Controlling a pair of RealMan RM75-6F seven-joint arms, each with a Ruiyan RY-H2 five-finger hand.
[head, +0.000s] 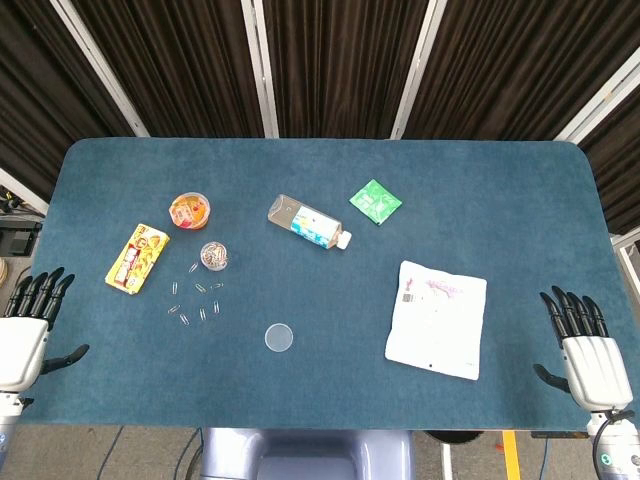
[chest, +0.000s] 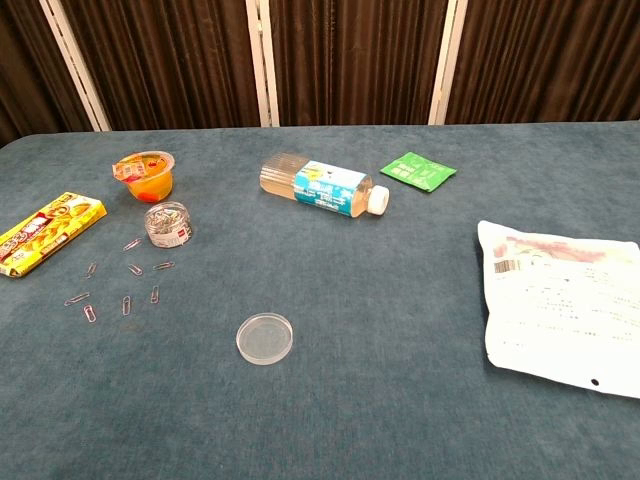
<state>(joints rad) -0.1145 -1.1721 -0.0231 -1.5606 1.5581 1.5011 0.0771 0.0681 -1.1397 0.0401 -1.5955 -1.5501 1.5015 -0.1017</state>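
My left hand (head: 28, 325) hangs at the table's near left edge, fingers stretched out and apart, holding nothing. At the near right edge my right hand (head: 582, 343) is the same, empty with fingers spread. Neither hand shows in the chest view. Nearest the left hand lies a yellow snack box (head: 137, 258) (chest: 45, 233). Nearest the right hand lies a white plastic pouch (head: 438, 318) (chest: 560, 300). A bottle (head: 307, 222) (chest: 323, 187) lies on its side mid-table.
On the blue table (head: 480, 190) are an orange jelly cup (head: 190, 210) (chest: 146, 174), a small clear tub of paper clips (head: 213, 256) (chest: 168, 222), several loose paper clips (head: 194, 298) (chest: 125, 287), a clear round lid (head: 279, 337) (chest: 264, 338) and a green sachet (head: 375, 201) (chest: 418, 170).
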